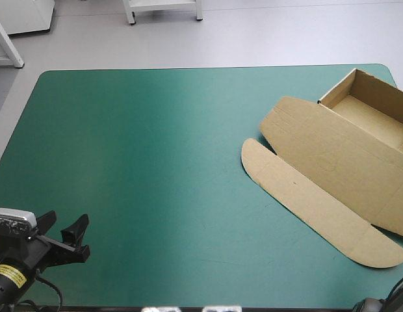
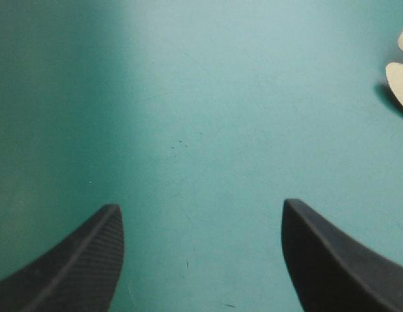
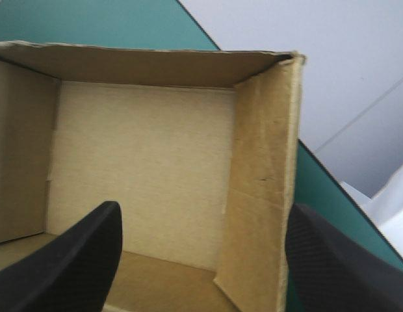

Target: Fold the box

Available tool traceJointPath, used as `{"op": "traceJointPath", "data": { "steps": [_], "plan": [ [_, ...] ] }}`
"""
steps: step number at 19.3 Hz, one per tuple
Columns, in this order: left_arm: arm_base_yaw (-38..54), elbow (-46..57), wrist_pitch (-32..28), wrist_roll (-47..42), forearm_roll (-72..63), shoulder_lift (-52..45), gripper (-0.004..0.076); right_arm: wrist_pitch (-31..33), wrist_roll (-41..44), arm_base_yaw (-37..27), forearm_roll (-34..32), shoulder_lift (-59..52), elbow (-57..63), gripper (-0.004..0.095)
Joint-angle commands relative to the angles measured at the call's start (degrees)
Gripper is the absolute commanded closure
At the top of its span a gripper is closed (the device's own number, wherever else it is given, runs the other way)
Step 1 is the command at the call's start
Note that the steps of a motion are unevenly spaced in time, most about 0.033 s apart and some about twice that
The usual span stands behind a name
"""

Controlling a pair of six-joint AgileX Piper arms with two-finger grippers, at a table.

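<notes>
The teal-green table [image 1: 143, 162] carries the brown box [image 1: 318, 149] at its far right, tray open, lid lying flat.

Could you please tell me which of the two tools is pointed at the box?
The right tool: the brown box lies straight ahead of it, while the left tool faces mostly teal-green cover.

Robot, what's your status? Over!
Left hand open over cover. Right hand open, facing box. Open tray, lid flat. Nothing in the way.

The box [image 1: 331, 159] lies at the table's [image 1: 143, 169] right, its tray [image 1: 374, 114] by the far corner, the left gripper [image 1: 65, 224] near-left.
</notes>
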Motion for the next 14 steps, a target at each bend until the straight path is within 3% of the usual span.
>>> {"op": "traceJointPath", "data": {
  "steps": [1, 5, 10, 14],
  "plan": [
    [-0.4, -1.4, -3.9, 0.4, 0.0, 1.0, 0.023, -1.1, -2.6, -0.3, 8.4, -8.7, -1.6, 0.026],
    [-0.4, -1.4, -5.3, 0.4, 0.0, 1.0, 0.023, 0.0, -6.7, 3.2, 21.1, -14.4, -1.6, 0.026],
    [-0.4, -1.4, -5.5, 2.2, -0.2, 1.0, 0.023, 0.1, -10.2, 17.8, 18.5, -20.5, -1.5, 0.042],
    [-0.4, -1.4, -5.6, 2.3, -0.2, 1.0, 0.023, 0.1, -10.3, 32.1, 13.0, -24.7, -1.0, 0.0423]
  ]
}}
